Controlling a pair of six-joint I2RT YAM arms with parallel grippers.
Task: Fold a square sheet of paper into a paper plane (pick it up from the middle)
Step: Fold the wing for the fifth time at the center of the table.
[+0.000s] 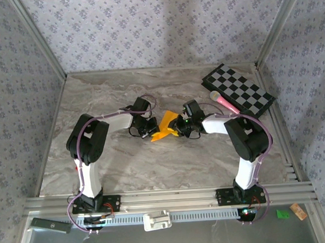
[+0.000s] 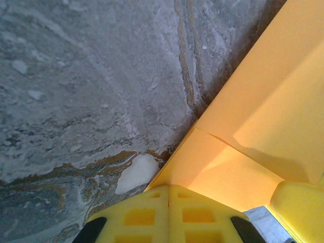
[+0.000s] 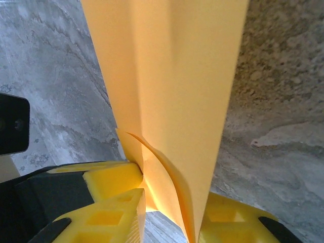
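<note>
- Top view: the left gripper and right gripper face each other, with the part-folded orange paper right between them.
- Left wrist: fingers clenched tight, the paper spreading ahead and right of the tips. Whether they nip its edge, I can't tell.
- Right wrist: fingers closing around the paper, not yet gripping it, loose layers bulging between them. I'd square those layers flush before pressing the crease.
- No readable writing or brand anywhere.
</note>
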